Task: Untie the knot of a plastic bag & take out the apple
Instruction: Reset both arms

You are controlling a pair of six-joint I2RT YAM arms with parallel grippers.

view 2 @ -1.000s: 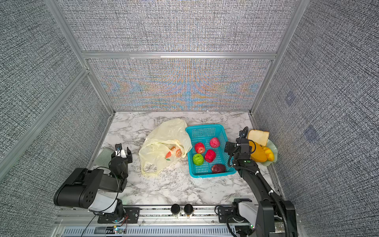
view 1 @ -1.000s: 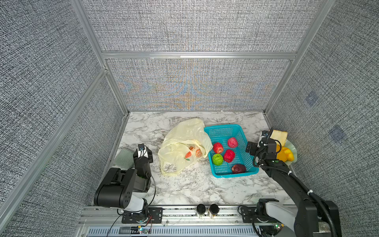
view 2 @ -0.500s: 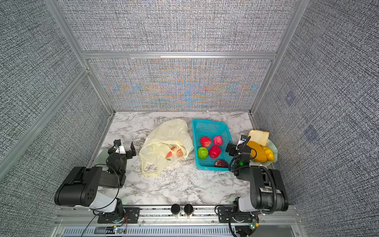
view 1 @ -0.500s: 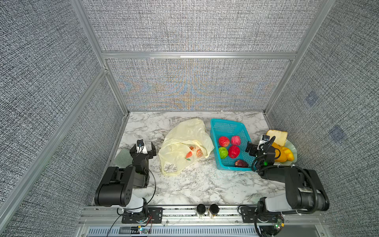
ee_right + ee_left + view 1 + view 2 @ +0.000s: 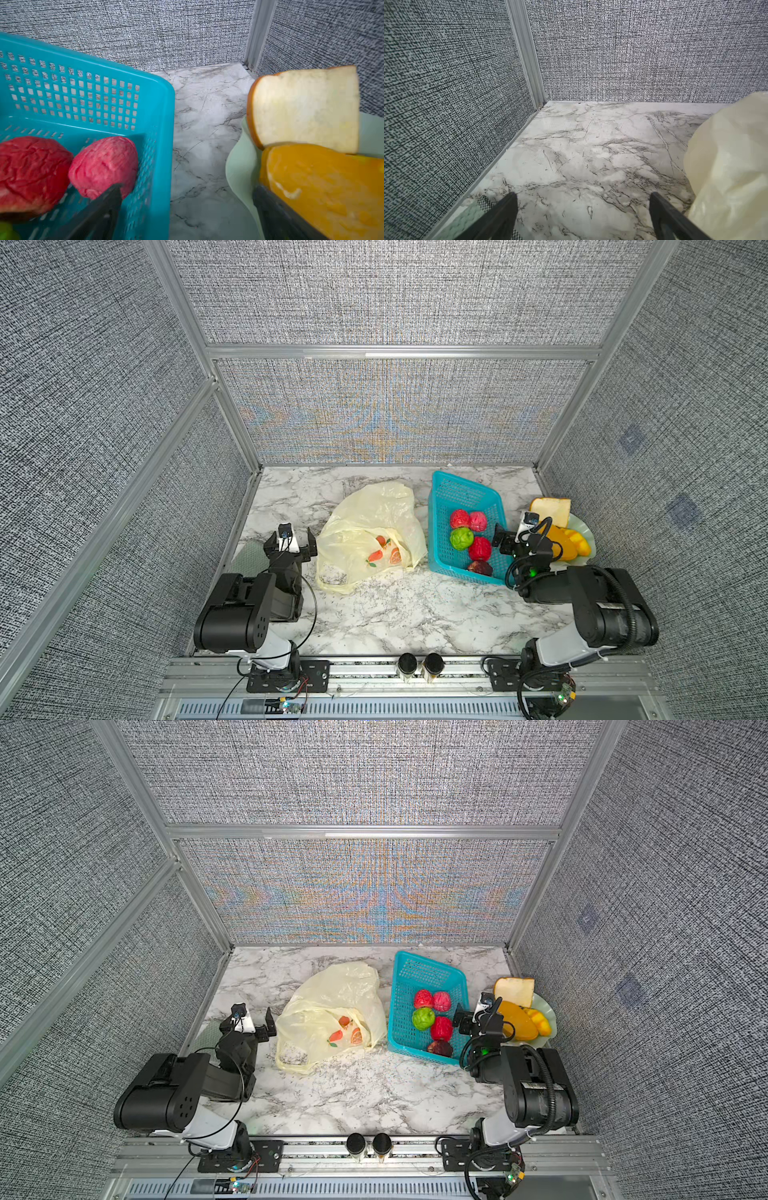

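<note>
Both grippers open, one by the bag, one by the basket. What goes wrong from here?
1. No knot can be made out on the plastic bag. The open left gripper beside it may pinch loose film and just drag the bag.
2. The open right gripper sits between the basket and the plate, close to both. Swinging out may knock either.

We see a turquoise basket (image 5: 464,491) holding red fruits (image 5: 459,518) and a green fruit (image 5: 461,538). Just left of the basket lies a crumpled yellow bag (image 5: 374,526); farther from the basket on that side, the left gripper (image 5: 291,536) gapes wide. The right gripper (image 5: 521,536) sits between the basket and a plate (image 5: 584,529).
</note>
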